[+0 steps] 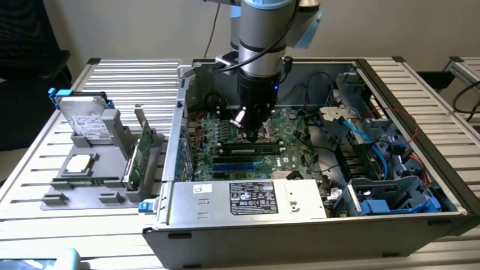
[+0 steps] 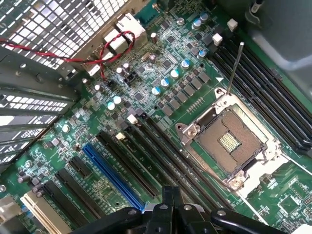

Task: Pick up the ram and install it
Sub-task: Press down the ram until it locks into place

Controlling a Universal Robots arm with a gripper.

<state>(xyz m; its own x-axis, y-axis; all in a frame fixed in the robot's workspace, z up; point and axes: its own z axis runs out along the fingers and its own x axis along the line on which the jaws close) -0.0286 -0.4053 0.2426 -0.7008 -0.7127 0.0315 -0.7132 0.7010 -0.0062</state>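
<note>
The gripper (image 1: pixel 253 134) has its jaws closed, empty, hovering just over the ram (image 1: pixel 250 149), which lies in a motherboard (image 1: pixel 225 135) slot. That 1 stick looks light, thin, stiff and fragile; I'd grab its long edges.

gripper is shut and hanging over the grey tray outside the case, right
Not over the tray. The exterior view shows the gripper, shut, hanging inside the case over the motherboard. The grey tray sits outside the case, on the exterior view's left.

Pincer (image 2: pixel 170 204) cut off at frame edge
</note>
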